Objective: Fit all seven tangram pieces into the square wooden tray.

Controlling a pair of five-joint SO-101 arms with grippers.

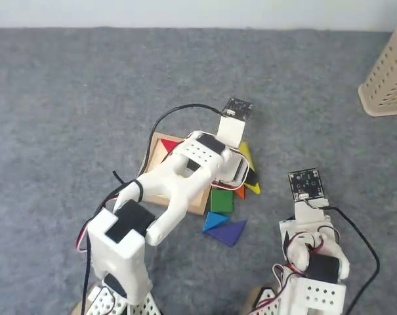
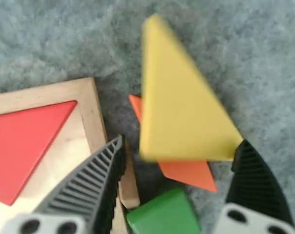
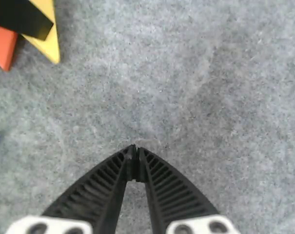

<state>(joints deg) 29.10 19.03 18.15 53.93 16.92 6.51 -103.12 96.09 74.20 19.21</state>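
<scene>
One piece, a red wooden triangle [image 2: 30, 141], is seen lying inside the square wooden tray [image 2: 91, 112], against its rim; the remainder of the tray floor is largely hidden beneath the left arm in the high view, so further seated pieces cannot be ruled out. The left end effector [image 2: 181, 141] is held released just off the tray's corner, its jaws spread to either side of a large yellow wooden triangle [image 2: 181, 102], which rests partly over an orange wooden piece [image 2: 186, 173]; no firm grasp can be made out. A green wooden block [image 2: 162, 214] lies beside the tray's edge, and a small blue triangle [image 1: 214, 220] and a purple triangle [image 1: 232, 231] sit close by on the grey felt-covered bench [image 3: 210, 73]. The right end effector [image 3: 136, 148] is clenched on nothing above bare felt. The task is judged to be at an early stage, with at least five pieces left to be placed.
</scene>
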